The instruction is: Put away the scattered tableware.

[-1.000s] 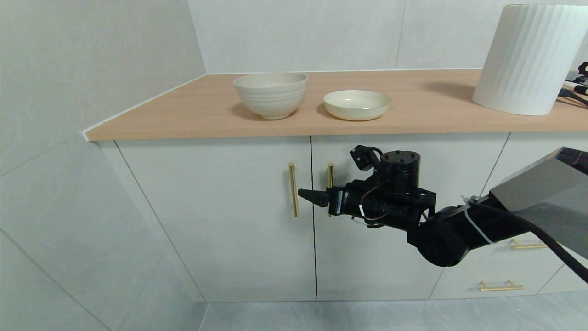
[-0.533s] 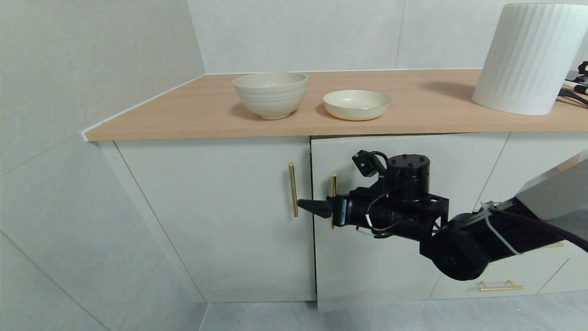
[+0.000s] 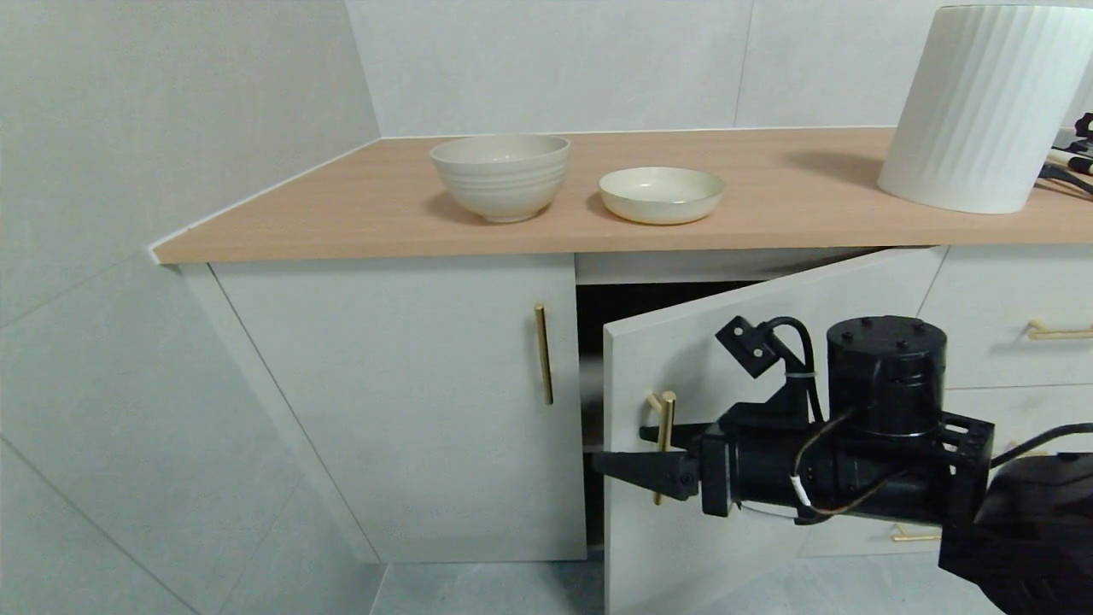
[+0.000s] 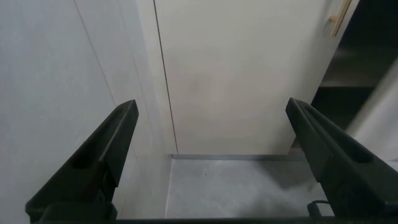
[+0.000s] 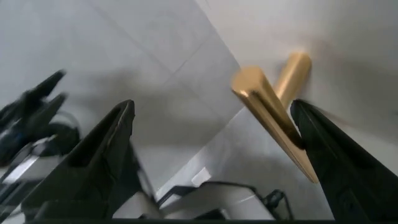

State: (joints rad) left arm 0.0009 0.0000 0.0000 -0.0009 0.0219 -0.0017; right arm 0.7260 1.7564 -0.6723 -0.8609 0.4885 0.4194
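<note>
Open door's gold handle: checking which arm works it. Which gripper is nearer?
Right. The right gripper has its fingers astride the handle; the left gripper is away from it, facing the closed door.

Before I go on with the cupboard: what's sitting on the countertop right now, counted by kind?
Deep bowl: 1
Shallow dish: 1
White ribbed container: 1
Total: 3 on the countertop, plus dark items cut off at its right edge, too little shown to count.
</note>
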